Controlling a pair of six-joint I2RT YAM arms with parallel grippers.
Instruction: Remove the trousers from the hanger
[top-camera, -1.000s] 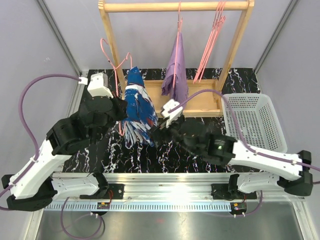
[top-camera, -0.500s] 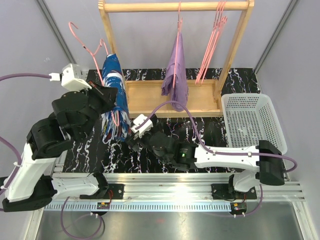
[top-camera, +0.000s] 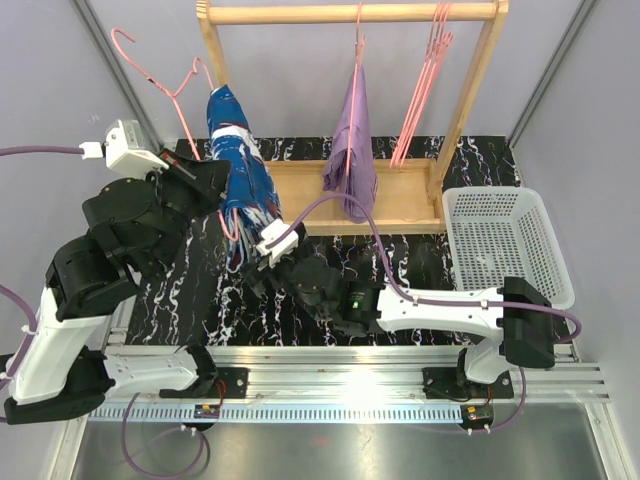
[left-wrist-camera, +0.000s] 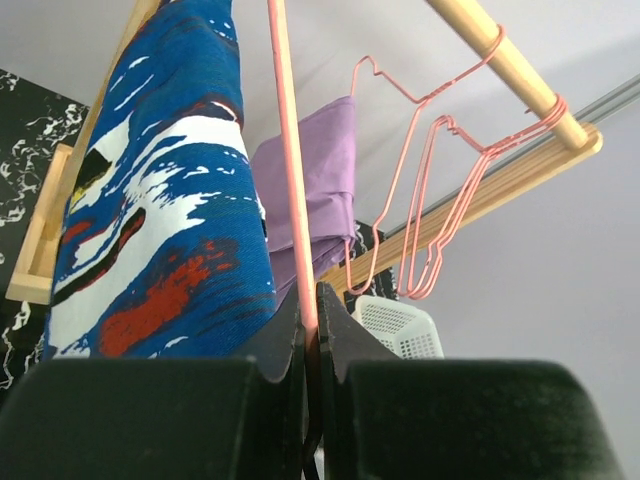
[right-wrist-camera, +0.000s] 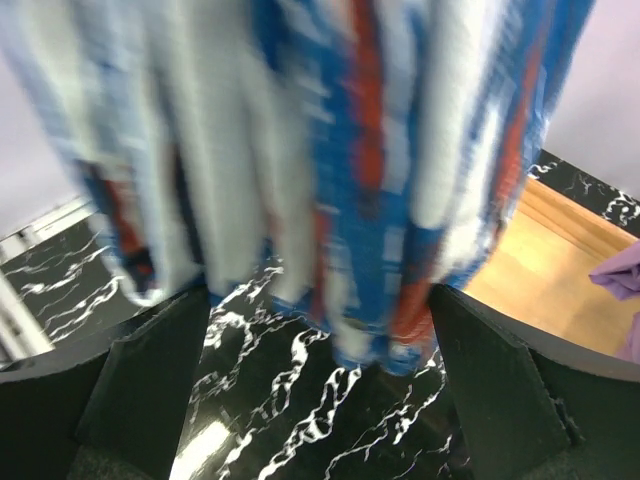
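Observation:
The royal blue patterned trousers (top-camera: 235, 160) hang from a pink wire hanger (top-camera: 150, 70) held up in the air left of the rack. My left gripper (top-camera: 200, 178) is shut on that hanger's wire (left-wrist-camera: 290, 180), with the blue trousers (left-wrist-camera: 160, 220) draped just right of the fingers. My right gripper (top-camera: 262, 268) stands open at the trousers' lower end. In its own view the blurred hem (right-wrist-camera: 330, 150) hangs between and just beyond the spread fingers (right-wrist-camera: 150, 380). The lilac trousers (top-camera: 352, 150) hang on another pink hanger from the rack's rod.
The wooden rack (top-camera: 350, 13) stands at the back, with several empty pink hangers (top-camera: 425, 80) on its right end. A white mesh basket (top-camera: 500, 240) sits at the right. The rack's base board (top-camera: 300, 185) lies behind the blue trousers.
My left arm has carried the hanger with the blue trousers up and to the left. My right arm has swung left after them, its open gripper staying at their lower end.

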